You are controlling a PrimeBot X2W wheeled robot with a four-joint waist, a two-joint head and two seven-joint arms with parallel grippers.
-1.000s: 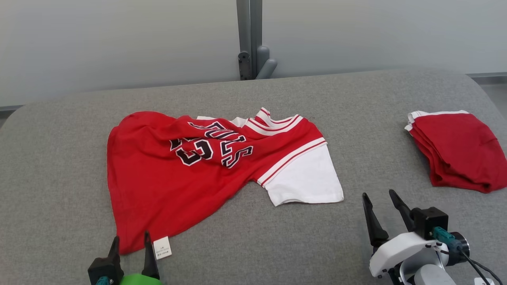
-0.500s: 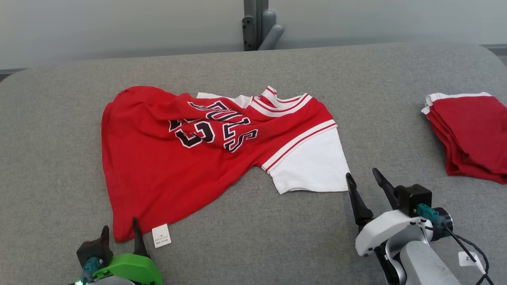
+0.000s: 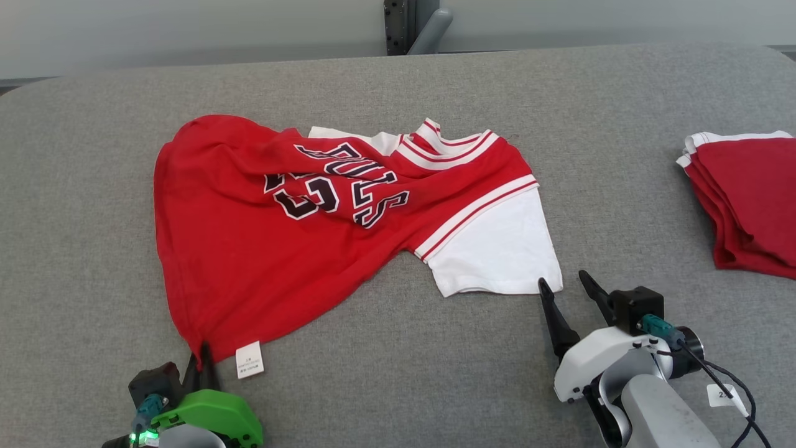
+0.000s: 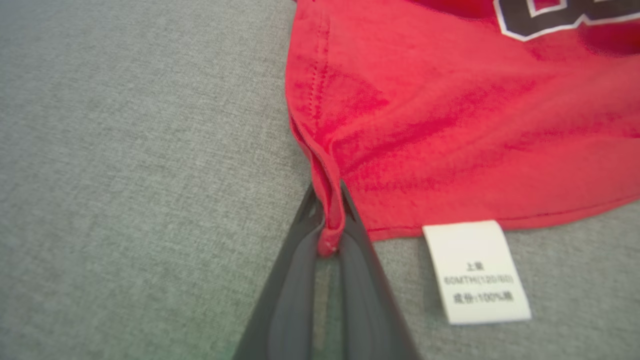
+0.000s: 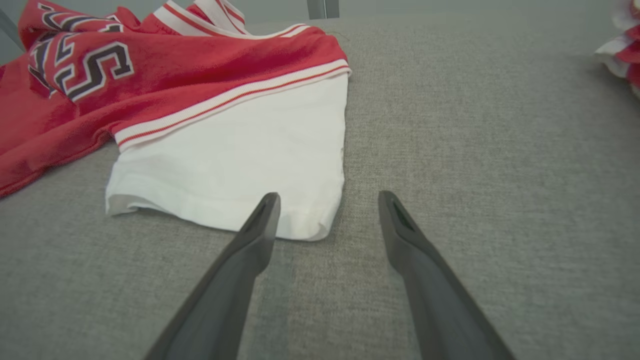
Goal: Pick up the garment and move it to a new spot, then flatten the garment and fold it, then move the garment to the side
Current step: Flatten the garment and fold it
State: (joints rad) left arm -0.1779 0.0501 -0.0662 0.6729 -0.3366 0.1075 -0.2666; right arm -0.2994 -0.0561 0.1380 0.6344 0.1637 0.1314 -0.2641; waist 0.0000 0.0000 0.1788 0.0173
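Note:
The garment (image 3: 267,249) is a red jersey with black lettering and white sleeves, lying crumpled on the grey padded table (image 3: 398,386). My left gripper (image 3: 202,361) is shut on its near hem corner, just left of the white label (image 3: 249,359). In the left wrist view the fingers (image 4: 300,270) pinch a small fold of the red hem (image 4: 327,220) beside that label (image 4: 475,272). My right gripper (image 3: 563,278) stands open at the near right corner of the white sleeve (image 3: 497,249). In the right wrist view my right gripper (image 5: 328,195) has its left fingertip over the sleeve's edge (image 5: 300,220).
A second red garment (image 3: 746,199) lies folded at the table's right edge, also seen as red and white cloth (image 5: 622,45) in the right wrist view. A grey post (image 3: 410,18) rises behind the table's far edge.
My left gripper has shut on the hem corner. My right gripper has come up to the white sleeve's corner. The head camera has moved, shifting the whole picture.

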